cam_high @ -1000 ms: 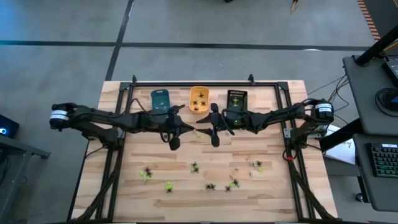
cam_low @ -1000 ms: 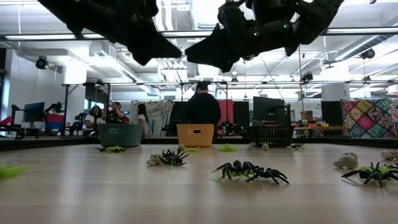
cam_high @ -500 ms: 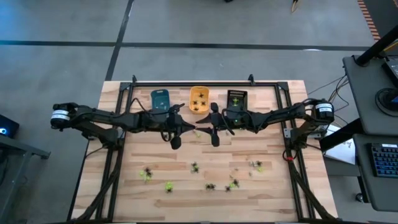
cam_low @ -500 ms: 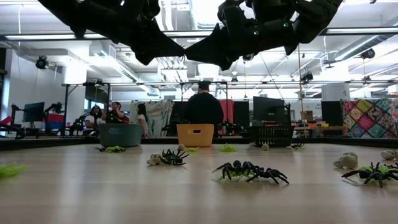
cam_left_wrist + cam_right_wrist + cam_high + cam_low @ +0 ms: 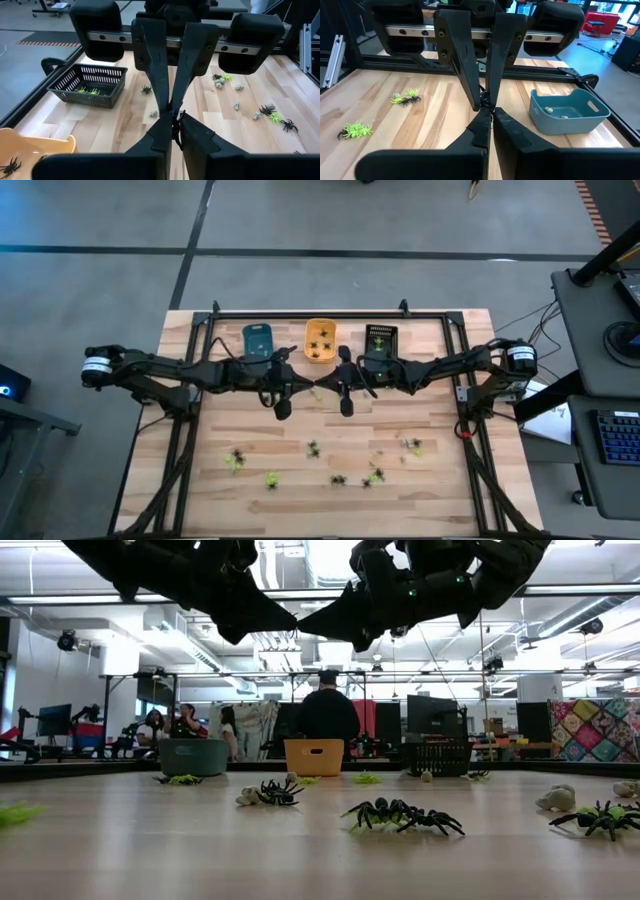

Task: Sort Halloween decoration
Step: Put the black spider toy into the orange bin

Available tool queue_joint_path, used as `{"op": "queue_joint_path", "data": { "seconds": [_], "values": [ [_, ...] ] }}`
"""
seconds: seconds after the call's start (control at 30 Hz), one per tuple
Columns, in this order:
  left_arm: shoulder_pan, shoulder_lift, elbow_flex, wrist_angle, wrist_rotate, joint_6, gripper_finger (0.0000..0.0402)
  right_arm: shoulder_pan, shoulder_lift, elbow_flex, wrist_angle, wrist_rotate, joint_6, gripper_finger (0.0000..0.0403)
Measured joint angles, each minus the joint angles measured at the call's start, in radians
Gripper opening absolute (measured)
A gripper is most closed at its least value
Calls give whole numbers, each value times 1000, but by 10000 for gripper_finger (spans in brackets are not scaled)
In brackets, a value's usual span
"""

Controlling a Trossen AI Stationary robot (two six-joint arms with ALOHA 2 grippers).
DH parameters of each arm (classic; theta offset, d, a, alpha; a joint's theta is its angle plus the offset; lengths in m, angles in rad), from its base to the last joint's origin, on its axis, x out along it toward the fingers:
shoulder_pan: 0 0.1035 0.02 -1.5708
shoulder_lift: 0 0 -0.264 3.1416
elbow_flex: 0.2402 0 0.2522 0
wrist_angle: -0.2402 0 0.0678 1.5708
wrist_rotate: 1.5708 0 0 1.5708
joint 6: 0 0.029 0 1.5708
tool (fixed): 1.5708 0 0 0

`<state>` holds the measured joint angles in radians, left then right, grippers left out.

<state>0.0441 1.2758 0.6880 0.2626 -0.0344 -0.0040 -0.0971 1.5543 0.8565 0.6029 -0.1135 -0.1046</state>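
risk: the handover mid-air could drop the tiny black spider (image 5: 176, 131) if either pinch slips | left gripper (image 5: 291, 387): pressed together on it | right gripper (image 5: 329, 387): pressed together tip to tip with the left | spider: small, dark, leggy, above table centre, near the orange tray (image 5: 320, 340)

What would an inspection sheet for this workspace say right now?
Surface: wooden table, bare wood.
Job's things: spider figures scattered along the front; more in the orange tray and black basket.
Clutter: small grey stones among the spiders.
Grippers: left gripper and right gripper meet tip to tip above mid-table; right shut.
Cables: loose cable on the floor, right.
Surroundings: person behind; keyboard.
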Motion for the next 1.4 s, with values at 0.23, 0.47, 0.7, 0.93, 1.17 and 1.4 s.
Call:
{"op": "queue_joint_path", "data": {
  "seconds": [0.23,0.47,0.7,0.93,1.17,1.4],
  "values": [
    [9,0,1,-1,-2,14,58,-17,0,5,-2,0,55,9],
    [58,0,1,-82,-5,22,98,-78,0,5,-32,9,137,8],
    [153,0,1,-219,-58,21,112,-176,3,6,-92,104,165,8],
    [204,0,1,-247,-62,18,112,-282,80,46,-147,162,152,8],
    [205,0,1,-254,-61,7,112,-338,230,261,-343,158,45,8],
    [205,0,1,-307,-61,-9,112,-379,376,508,-616,170,-12,8]
  ]
}}
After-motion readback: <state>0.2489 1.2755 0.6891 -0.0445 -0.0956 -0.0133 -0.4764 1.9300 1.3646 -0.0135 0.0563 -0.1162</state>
